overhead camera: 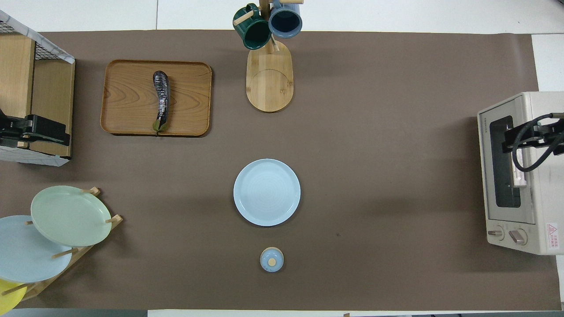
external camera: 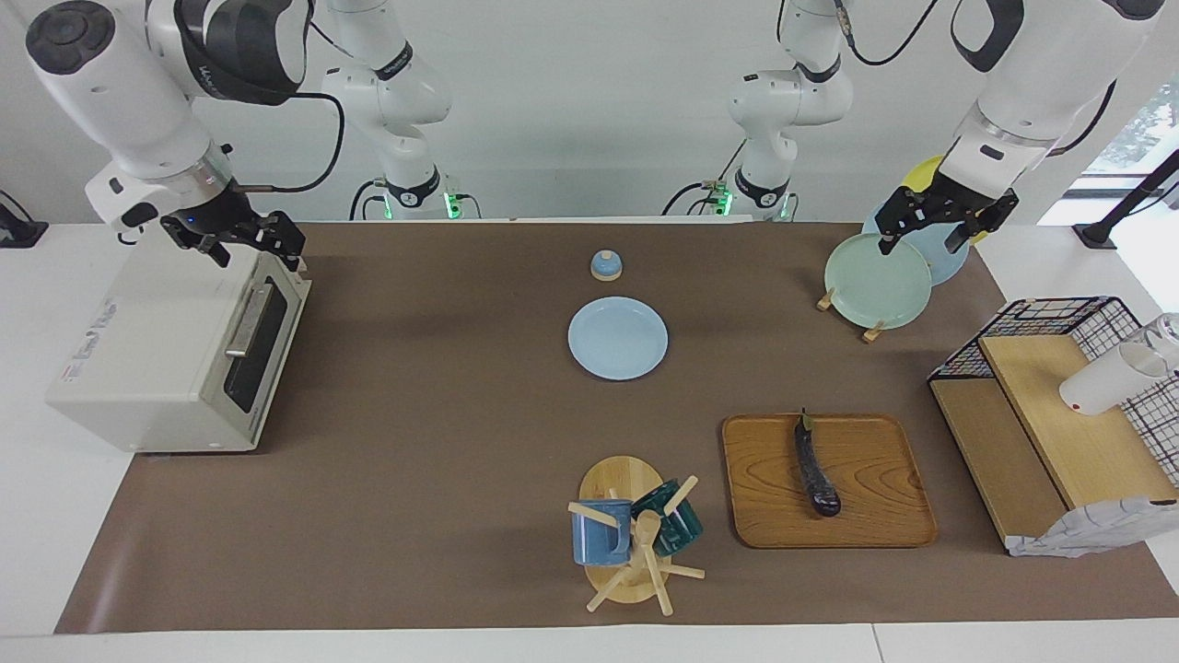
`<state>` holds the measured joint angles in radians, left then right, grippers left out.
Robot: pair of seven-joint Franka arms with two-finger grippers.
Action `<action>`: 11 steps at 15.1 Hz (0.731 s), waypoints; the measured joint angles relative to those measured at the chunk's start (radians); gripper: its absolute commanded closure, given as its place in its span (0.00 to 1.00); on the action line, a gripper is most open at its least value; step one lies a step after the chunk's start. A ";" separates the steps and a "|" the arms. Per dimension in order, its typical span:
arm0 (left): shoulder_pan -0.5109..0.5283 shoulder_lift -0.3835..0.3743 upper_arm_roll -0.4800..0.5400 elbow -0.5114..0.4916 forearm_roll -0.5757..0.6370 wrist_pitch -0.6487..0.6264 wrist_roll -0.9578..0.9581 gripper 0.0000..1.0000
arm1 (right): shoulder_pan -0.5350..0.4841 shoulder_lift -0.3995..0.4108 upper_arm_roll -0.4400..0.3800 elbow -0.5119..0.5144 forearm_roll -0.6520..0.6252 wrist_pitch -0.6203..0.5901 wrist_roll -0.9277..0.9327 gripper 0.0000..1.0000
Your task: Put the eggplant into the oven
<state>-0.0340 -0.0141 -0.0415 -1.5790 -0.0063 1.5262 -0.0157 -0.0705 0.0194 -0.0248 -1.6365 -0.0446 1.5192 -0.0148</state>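
Note:
The eggplant (external camera: 816, 468) (overhead camera: 161, 100), long and dark purple, lies on a wooden tray (external camera: 875, 488) (overhead camera: 128, 101) toward the left arm's end of the table, its green stem end nearer to the robots. The off-white oven (external camera: 157, 341) (overhead camera: 500, 176) stands at the right arm's end, its dark glass door closed. My right gripper (external camera: 253, 241) (overhead camera: 524, 134) hangs open over the oven, holding nothing. In the air by the plate rack, my left gripper (external camera: 926, 235) (overhead camera: 31, 132) is open and empty too. Neither gripper is close to the eggplant.
A light blue plate (external camera: 617, 337) and a small blue lid (external camera: 605, 265) lie mid-table. A mug tree (external camera: 636, 539) with two mugs stands beside the tray. A plate rack (external camera: 880, 281) and a wire-and-wood shelf (external camera: 1050, 414) with a white cup (external camera: 1101, 382) stand at the left arm's end.

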 measured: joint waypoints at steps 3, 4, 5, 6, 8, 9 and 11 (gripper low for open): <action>0.000 0.000 0.000 0.000 0.000 0.000 0.000 0.00 | 0.000 0.000 0.000 0.000 0.000 0.000 0.000 0.00; 0.000 0.000 0.000 0.000 0.000 0.000 0.000 0.00 | 0.000 0.000 0.000 0.000 0.000 0.000 0.000 0.00; 0.000 0.000 0.000 0.000 0.000 0.001 0.000 0.00 | 0.000 0.000 0.000 0.000 0.000 0.000 0.000 0.00; 0.000 0.000 0.000 0.000 0.000 0.002 0.000 0.00 | 0.000 0.000 0.000 0.000 0.000 0.000 0.000 0.00; 0.001 0.000 0.001 0.000 0.000 0.006 0.000 0.00 | 0.000 0.000 0.000 0.000 0.000 0.000 0.000 0.00; 0.001 0.000 0.001 0.000 0.000 0.007 0.000 0.00 | 0.000 0.000 0.000 0.000 0.000 0.000 0.000 0.00; 0.001 0.000 0.004 -0.001 0.000 0.007 0.000 0.00 | 0.000 0.000 0.000 0.000 0.000 0.016 0.000 0.39</action>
<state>-0.0326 -0.0140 -0.0377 -1.5800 -0.0063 1.5334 -0.0160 -0.0704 0.0194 -0.0248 -1.6370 -0.0446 1.5354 -0.0148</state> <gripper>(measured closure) 0.000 0.000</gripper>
